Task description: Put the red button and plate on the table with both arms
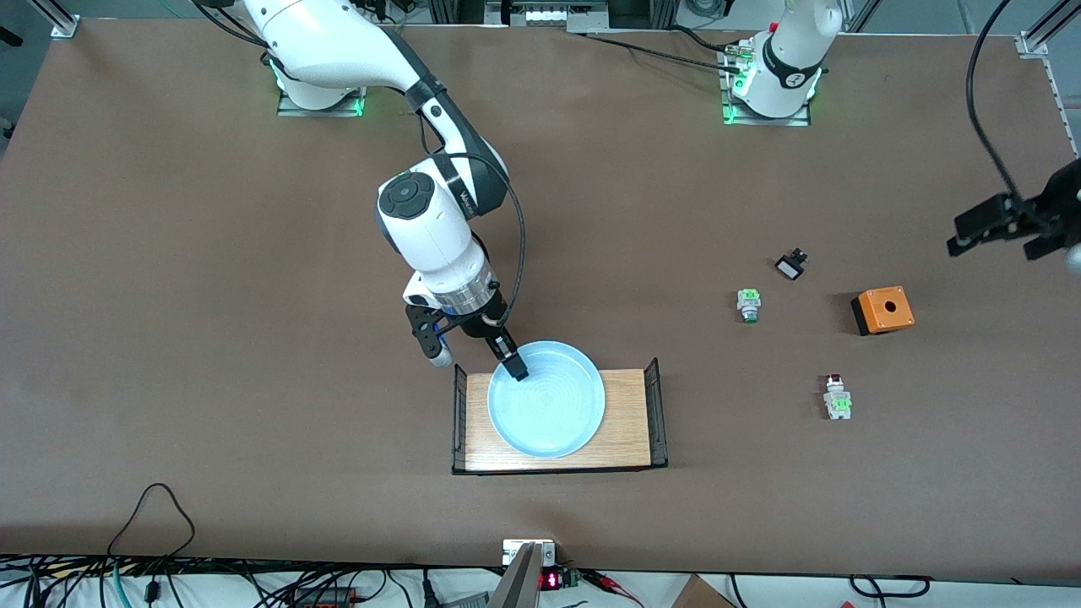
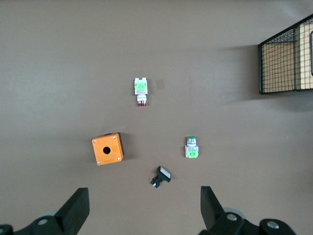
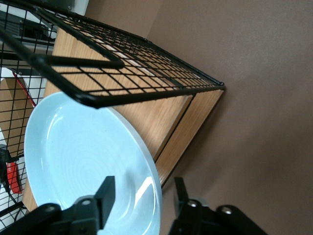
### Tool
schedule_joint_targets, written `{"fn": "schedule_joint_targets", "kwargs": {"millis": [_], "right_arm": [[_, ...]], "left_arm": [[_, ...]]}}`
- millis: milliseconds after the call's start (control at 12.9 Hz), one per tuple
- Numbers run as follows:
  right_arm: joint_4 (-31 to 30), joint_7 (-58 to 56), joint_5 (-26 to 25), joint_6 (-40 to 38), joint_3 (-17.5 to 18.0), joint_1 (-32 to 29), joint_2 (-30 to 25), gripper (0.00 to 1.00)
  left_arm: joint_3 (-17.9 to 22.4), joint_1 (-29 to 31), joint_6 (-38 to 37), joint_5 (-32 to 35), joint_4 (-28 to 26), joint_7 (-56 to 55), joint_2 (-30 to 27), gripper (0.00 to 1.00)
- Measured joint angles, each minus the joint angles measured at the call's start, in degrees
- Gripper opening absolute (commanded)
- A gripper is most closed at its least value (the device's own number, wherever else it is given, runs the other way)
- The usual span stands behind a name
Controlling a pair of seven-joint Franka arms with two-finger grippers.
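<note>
The pale blue plate [image 1: 549, 414] lies on a light-wood tray [image 1: 629, 422]. My right gripper [image 1: 511, 363] is down at the plate's rim on the side farthest from the front camera. In the right wrist view the gripper [image 3: 143, 190] is open, with one finger inside the plate [image 3: 83, 161] and one outside the rim. The red button [image 1: 837, 395] lies on its side on the brown table [image 1: 253, 295] toward the left arm's end. It also shows in the left wrist view [image 2: 141, 91]. My left gripper [image 1: 1009, 224] hangs open and empty high over that end [image 2: 144, 210].
A green-and-silver switch [image 1: 748, 304], a small black switch [image 1: 791, 265] and an orange box with a hole [image 1: 882, 310] lie near the red button, farther from the front camera. The tray has black wire ends [image 1: 654, 409]. Cables run along the table's near edge.
</note>
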Motion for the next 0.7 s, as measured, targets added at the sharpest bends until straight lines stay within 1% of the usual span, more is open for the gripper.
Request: {"fn": "schedule_joint_targets", "kwargs": {"millis": [155, 232, 464, 695], "right_arm": [[0.0, -0.1, 0.0, 0.0, 0.0, 0.1, 0.0, 0.04], [0.0, -0.1, 0.0, 0.0, 0.0, 0.1, 0.0, 0.00], [0.0, -0.1, 0.0, 0.0, 0.0, 0.4, 0.1, 0.00], [0.4, -0.1, 0.0, 0.0, 0.0, 0.6, 0.1, 0.00]], "left_arm": [[-0.1, -0.3, 0.0, 0.0, -2.7, 0.0, -2.9, 1.00], [0.1, -0.7, 0.0, 0.0, -3.9, 0.0, -4.1, 1.00], [1.1, -1.8, 0.0, 0.0, -6.7, 0.0, -6.4, 1.00], [1.4, -1.8, 0.0, 0.0, -7.3, 0.0, -7.0, 1.00]]}}
